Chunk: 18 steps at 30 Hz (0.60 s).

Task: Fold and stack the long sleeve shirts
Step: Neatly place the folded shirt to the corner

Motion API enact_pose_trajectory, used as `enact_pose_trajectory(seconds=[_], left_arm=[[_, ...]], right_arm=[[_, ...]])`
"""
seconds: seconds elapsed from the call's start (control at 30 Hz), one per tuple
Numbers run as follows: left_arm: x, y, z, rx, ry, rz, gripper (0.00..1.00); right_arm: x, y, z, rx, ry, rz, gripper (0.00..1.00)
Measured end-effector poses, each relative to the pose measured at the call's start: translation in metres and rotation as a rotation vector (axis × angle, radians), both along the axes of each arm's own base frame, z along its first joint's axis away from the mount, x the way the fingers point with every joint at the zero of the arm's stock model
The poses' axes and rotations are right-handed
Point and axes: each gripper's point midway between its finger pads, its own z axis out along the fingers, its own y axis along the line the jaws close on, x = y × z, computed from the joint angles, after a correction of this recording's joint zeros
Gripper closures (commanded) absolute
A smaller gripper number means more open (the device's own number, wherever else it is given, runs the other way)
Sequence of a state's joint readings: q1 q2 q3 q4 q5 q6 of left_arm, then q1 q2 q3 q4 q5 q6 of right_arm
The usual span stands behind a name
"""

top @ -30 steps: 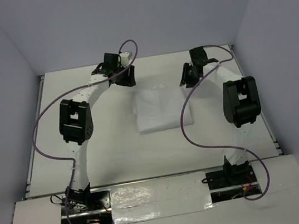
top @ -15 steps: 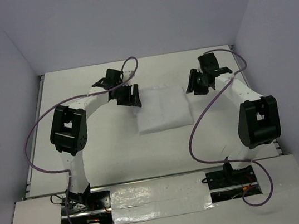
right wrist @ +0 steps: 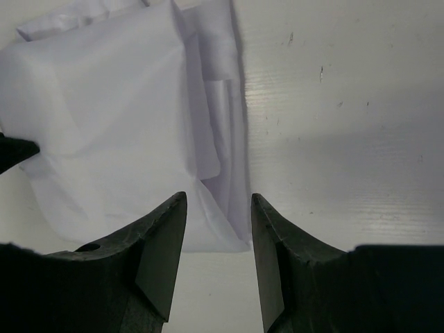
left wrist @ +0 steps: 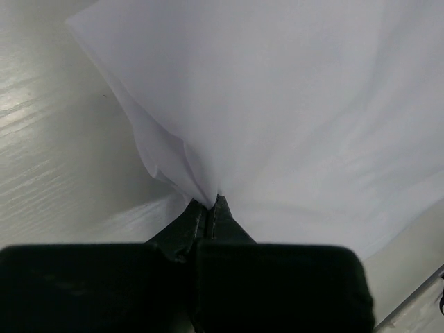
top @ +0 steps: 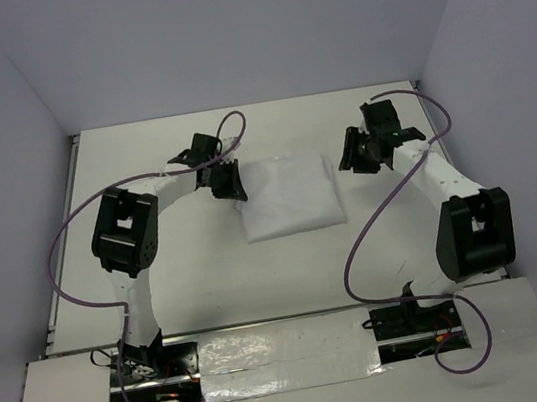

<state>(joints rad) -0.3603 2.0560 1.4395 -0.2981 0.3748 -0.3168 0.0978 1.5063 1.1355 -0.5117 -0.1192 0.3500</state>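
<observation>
The long sleeve shirt (top: 288, 195) lies as a folded, roughly square packet in the middle of the worktop (top: 188, 274), between the two claws. The left claw (left wrist: 210, 205) is clenched on the packet's left edge, and the cloth fans out from its tips in several layers. The right claw (right wrist: 218, 201) is released, fingers apart, just clear of the packet's right edge, where narrower folded layers show along the side. Its tips do not touch the cloth.

The step in hand looks like a drag of the folded packet across the table, led from the left edge. To do it well, the left claw should have every layer in its pinch, not only the top ones; the loose flap visible under its grip suggests a lower layer may slip out. Any lift should be low and slow, so the packet does not unfold. The right claw would help most by staying clear while the packet travels.
</observation>
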Motion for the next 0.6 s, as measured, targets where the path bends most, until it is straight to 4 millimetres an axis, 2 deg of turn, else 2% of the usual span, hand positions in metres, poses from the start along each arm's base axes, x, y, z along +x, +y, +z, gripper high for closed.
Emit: enact_pose_trajectory(seconds=[0.13, 0.23, 0.37, 0.5, 0.57, 0.6], left_arm=[[0.006, 0.013, 0.0, 0.004, -0.014, -0.001, 1.0], [0.017, 0.045, 0.0, 0.021, -0.026, 0.021, 1.0], [0.035, 0.118, 0.001, 0.06, -0.041, 0.098, 1.0], [0.046, 0.209, 0.003, 0.128, -0.072, 0.175, 1.0], [0.047, 0.25, 0.006, 0.168, -0.09, 0.2, 0.97], [0.047, 0.271, 0.008, 0.187, -0.096, 0.218, 0.91]], right_arm=[[0.0, -0.003, 0.0, -0.016, -0.003, -0.001, 0.5], [0.0, -0.007, -0.001, -0.033, -0.005, 0.003, 0.5], [0.0, -0.009, 0.0, -0.055, -0.009, 0.013, 0.51], [-0.001, -0.011, 0.001, -0.071, -0.016, 0.028, 0.51], [-0.001, -0.011, 0.001, -0.078, -0.019, 0.037, 0.51], [-0.001, -0.012, 0.001, -0.08, -0.019, 0.04, 0.51]])
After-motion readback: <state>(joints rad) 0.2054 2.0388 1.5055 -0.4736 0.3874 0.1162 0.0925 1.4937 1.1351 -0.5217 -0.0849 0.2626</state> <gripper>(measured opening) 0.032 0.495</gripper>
